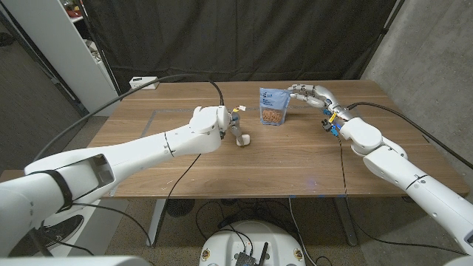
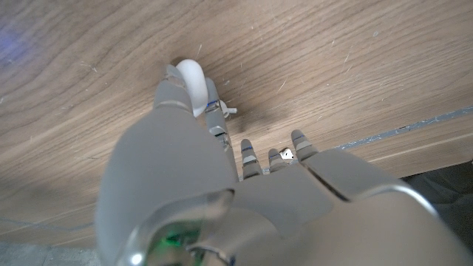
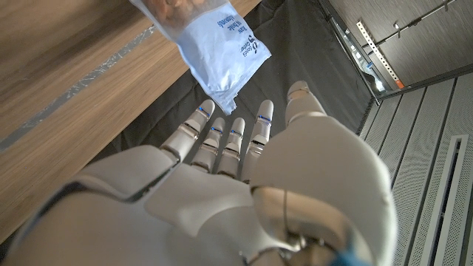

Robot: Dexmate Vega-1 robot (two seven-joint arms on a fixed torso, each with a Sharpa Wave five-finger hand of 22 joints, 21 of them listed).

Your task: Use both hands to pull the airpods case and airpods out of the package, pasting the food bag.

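The blue food bag stands upright at the table's far middle, and its printed front shows in the right wrist view. My right hand reaches in from the bag's right with fingers stretched out and apart, fingertips at the bag's upper corner; nothing is gripped. My left hand is to the left of the bag, and its fingers pinch a small white rounded airpods case down against the wood. The same case sits between the fingertips in the left wrist view.
A black cable runs over the table's far edge toward my left hand, and another cable trails behind my right wrist. Faint tape lines mark the wooden table. A white shelf unit stands at the far left.
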